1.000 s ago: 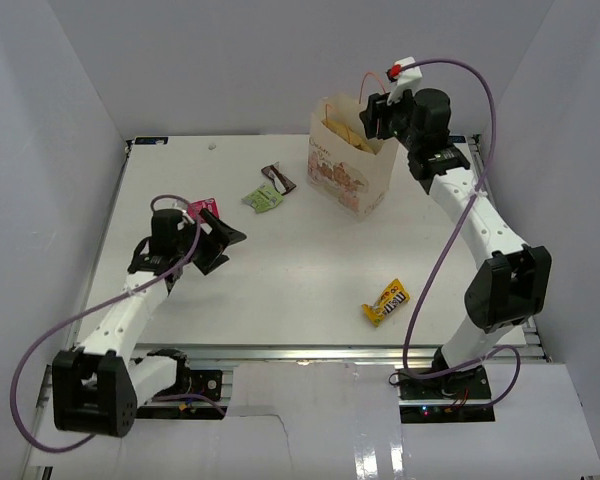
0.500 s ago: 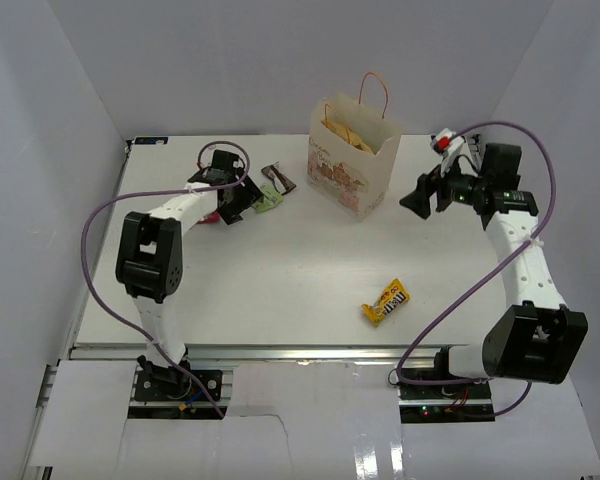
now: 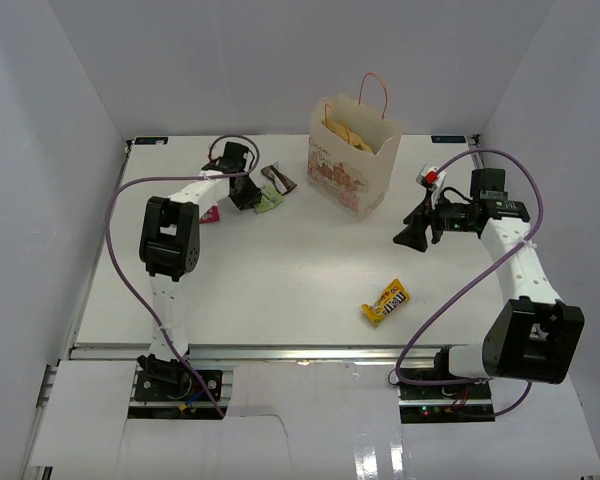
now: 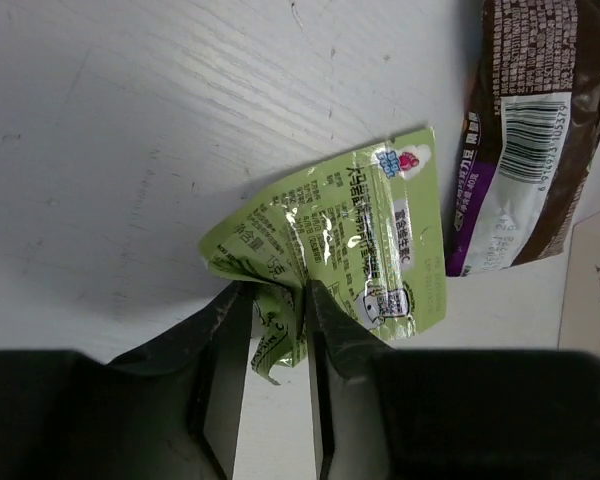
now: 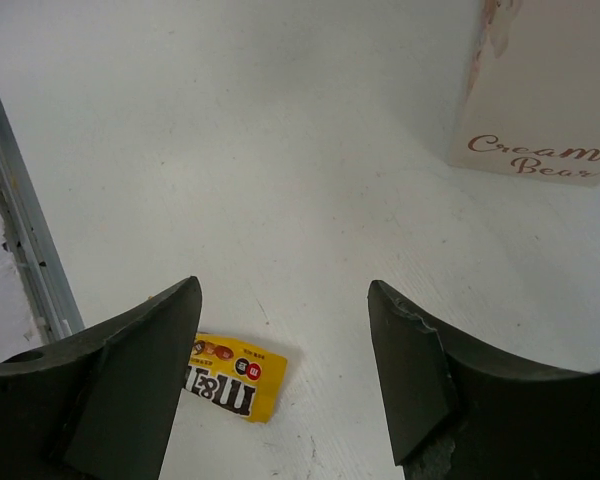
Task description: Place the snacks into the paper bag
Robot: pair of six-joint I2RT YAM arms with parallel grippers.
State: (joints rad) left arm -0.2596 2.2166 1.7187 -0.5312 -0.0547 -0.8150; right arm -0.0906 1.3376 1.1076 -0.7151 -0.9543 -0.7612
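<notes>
We see left end effector (image 4: 277, 322) pinching green wrapper (image 4: 360, 230) at 11 o'clock on tabletop (image 3: 280, 260), dark brown wrapper (image 4: 530, 120) just beside it. We see right end effector (image 5: 282, 295) spread wide, empty. M&M's pouch (image 5: 230, 375) at 5 o'clock. Paper bag (image 3: 352, 172) upright at 12.

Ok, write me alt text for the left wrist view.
The left end effector pinches the crumpled near edge of a green packet lying on the white table. A dark brown wrapper with a barcode lies beside it at upper right, and a corner of the paper bag shows at the right edge.
</notes>
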